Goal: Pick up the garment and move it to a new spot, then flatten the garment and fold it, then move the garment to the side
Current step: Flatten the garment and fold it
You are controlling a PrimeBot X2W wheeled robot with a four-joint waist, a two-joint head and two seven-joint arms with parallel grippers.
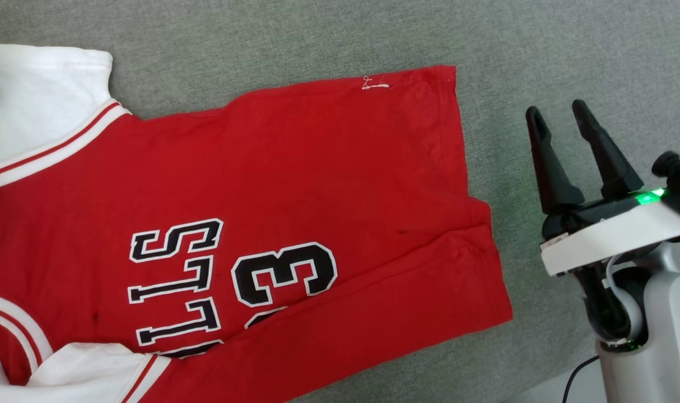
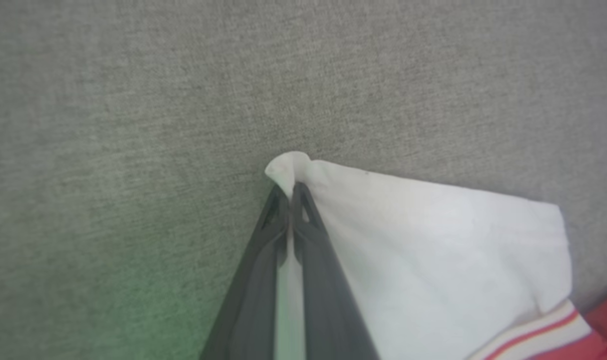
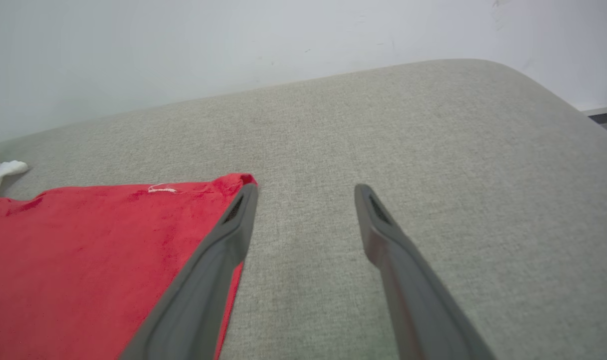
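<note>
**Your left gripper (image 2: 289, 192) pinches the shirt (image 1: 295, 184); your right gripper (image 1: 557, 112) stands spread beside it.**

The shirt lies flat on the grey cushion (image 1: 569, 45), lettering up, with its near long edge folded over. Your left jaws are pressed together on the corner of its white sleeve (image 2: 433, 240), lifting a small peak of cloth. Your right jaws are wide apart and hold nothing, just beside the shirt's hem (image 1: 463, 168) and apart from the cloth.

garment (image 1: 317, 184): soft matt red cloth, lettering flat and smooth, sleeves white knit with ribbed hem; surface (image 1: 541, 45) beneath: coarse grey woven fabric, matt; right gripper (image 1: 557, 107) fingers (image 3: 208, 280): dark, smooth, matt plastic; wall (image 3: 183, 50): smooth, pale, matt
</note>
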